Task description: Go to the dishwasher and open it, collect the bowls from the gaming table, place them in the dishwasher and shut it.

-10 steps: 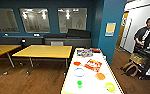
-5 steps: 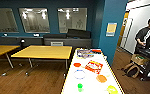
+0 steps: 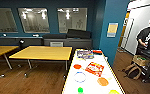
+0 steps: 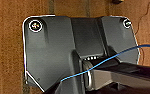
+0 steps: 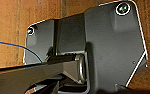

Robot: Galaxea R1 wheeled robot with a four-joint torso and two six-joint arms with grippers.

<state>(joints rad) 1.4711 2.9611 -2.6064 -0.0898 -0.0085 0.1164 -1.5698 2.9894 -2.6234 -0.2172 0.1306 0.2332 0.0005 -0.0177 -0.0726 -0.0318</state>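
Bowls, red, orange, green, yellow, sit uncollected on the white gaming table at lower centre-right of the frame, beside a game box. Collecting and loading apparently remain. Finger state cannot be told.

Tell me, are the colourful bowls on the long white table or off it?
On it. The red bowl, orange bowl and green bowl sit on the white gaming table.

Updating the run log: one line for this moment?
phase: at gaming table | bowls on top, none held | game boxes beside them | person right | grippers: cannot tell
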